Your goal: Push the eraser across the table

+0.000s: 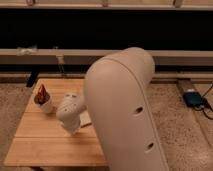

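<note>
The light-brown plank table (35, 142) stands at the lower left. My gripper (72, 129) hangs at the end of the white wrist (70, 109), low over the middle of the table. A small pale flat piece (86, 119), perhaps the eraser, lies on the table just right of the gripper and is partly hidden by my upper arm (125, 110). I cannot tell whether the gripper touches it.
A small white cup holding a red thing (43, 98) stands near the table's far left corner. A blue device with a cable (192, 98) lies on the speckled floor at right. A long low ledge (75, 56) and dark wall run behind the table.
</note>
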Robot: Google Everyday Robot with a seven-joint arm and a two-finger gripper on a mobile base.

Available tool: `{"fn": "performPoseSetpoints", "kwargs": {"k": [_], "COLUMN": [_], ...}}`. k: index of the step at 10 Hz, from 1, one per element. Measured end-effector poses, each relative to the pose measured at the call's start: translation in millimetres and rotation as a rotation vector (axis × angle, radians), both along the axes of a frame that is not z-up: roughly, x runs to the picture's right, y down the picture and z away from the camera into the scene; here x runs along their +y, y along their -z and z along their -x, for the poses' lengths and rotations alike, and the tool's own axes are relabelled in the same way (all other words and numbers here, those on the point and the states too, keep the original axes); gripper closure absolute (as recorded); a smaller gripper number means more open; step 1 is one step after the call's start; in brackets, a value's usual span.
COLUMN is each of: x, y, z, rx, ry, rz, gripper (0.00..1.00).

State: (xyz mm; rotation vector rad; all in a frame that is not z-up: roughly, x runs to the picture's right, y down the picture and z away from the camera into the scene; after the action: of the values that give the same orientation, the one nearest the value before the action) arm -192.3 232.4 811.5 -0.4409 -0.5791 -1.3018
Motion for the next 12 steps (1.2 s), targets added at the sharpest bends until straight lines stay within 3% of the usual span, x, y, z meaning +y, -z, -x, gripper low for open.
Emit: {"fn": "performPoseSetpoints", "kwargs": {"k": [12], "x": [-75], "y": [-63.9], "z": [2], "rx": [-0.057], "ry": [0.032], "rz": [-0.059], "gripper": [1.0]}}
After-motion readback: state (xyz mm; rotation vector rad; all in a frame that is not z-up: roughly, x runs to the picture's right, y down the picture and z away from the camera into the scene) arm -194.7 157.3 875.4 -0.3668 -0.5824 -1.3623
